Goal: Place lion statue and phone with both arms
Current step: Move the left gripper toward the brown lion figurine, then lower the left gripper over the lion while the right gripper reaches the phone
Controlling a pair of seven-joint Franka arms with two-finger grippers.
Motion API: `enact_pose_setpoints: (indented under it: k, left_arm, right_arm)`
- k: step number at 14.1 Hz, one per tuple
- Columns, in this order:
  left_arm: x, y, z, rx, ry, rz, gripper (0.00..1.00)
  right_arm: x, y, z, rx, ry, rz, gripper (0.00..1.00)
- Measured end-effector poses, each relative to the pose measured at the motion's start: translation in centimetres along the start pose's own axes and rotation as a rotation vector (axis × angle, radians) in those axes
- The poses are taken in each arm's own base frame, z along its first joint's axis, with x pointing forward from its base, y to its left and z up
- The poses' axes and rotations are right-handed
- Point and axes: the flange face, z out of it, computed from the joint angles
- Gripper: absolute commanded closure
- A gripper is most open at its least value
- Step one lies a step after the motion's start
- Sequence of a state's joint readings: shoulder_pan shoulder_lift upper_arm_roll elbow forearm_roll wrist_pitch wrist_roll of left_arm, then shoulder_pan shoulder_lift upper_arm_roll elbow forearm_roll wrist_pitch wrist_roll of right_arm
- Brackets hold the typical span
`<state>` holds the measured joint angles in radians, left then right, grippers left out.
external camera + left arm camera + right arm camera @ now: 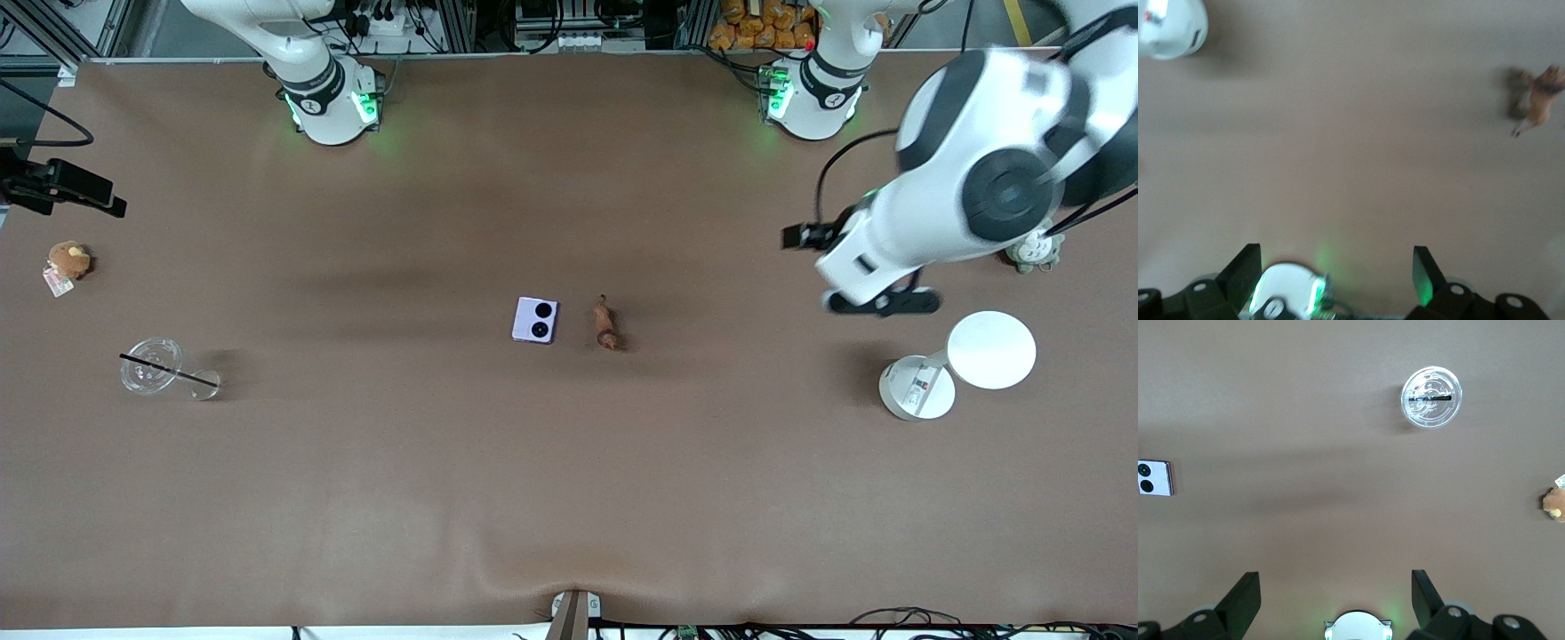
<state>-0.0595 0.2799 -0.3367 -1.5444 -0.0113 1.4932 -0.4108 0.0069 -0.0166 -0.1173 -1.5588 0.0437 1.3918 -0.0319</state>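
Observation:
The pale lavender phone lies flat at the table's middle, its two black camera circles up. The reddish-brown lion statue lies just beside it, toward the left arm's end. My left gripper hangs open and empty over the table near the left arm's end, well apart from the lion. In the left wrist view the gripper is open and the lion shows off to one side. My right gripper is open and empty, high over the table. Its view shows the phone at the edge.
A clear plastic cup with a black straw lies toward the right arm's end. A round brown plush with a tag sits near it. A white two-disc lamp-like object and a grey-green plush sit under the left arm.

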Motion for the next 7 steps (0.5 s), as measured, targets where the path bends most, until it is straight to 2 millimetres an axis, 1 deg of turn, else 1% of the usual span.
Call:
enact_pose_setpoints:
  k: [3,5,7]
  left_arm:
    - [1.9,5.5,3.7,-0.024,0.032,-0.092,0.0]
    - [2.6,8.4,6.0,-0.035,0.041,-0.129,0.0]
    - [2.9,11.0,7.9,-0.049,0.052,-0.158,0.0]
  right_arm:
    - [0.0,0.0,0.0,0.0,0.0,-0.001,0.0]
    - [0.0,-0.1,0.0,0.0,0.0,-0.002,0.0]
    - [0.0,-0.1,0.0,0.0,0.0,-0.002,0.0]
